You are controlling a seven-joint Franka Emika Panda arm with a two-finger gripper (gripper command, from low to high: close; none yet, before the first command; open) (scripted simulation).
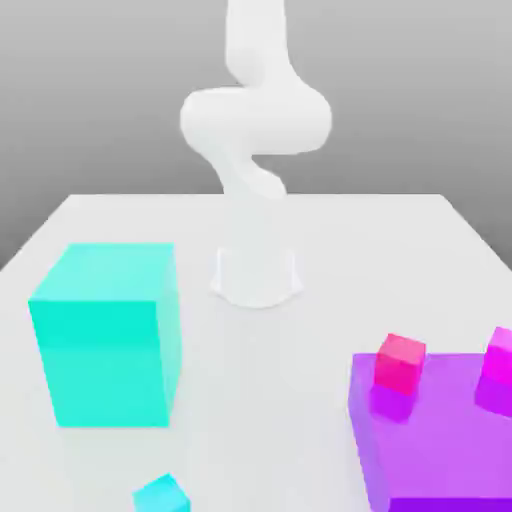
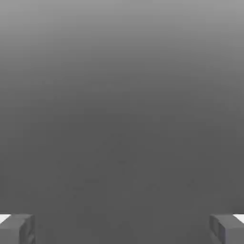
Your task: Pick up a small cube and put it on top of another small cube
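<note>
Spreading both fingers of the two-finger gripper wide apart in the hand view. Spanning most of the exterior view's lower part as a white tabletop. Rising from it near the far middle as a white Franka Panda arm. Lying low and flat at the exterior view's right as a purple slab, running past the edge. Standing on the tabletop at the exterior view's left as a large cyan cube. Sitting tilted in outline on the slab as a small pinkish-red cube. Resting farther right on the slab, partly cut off, as a small magenta cube. Lying on the tabletop at the bottom edge, nearer than the large cube and apart from it, as a small cyan cube.
</note>
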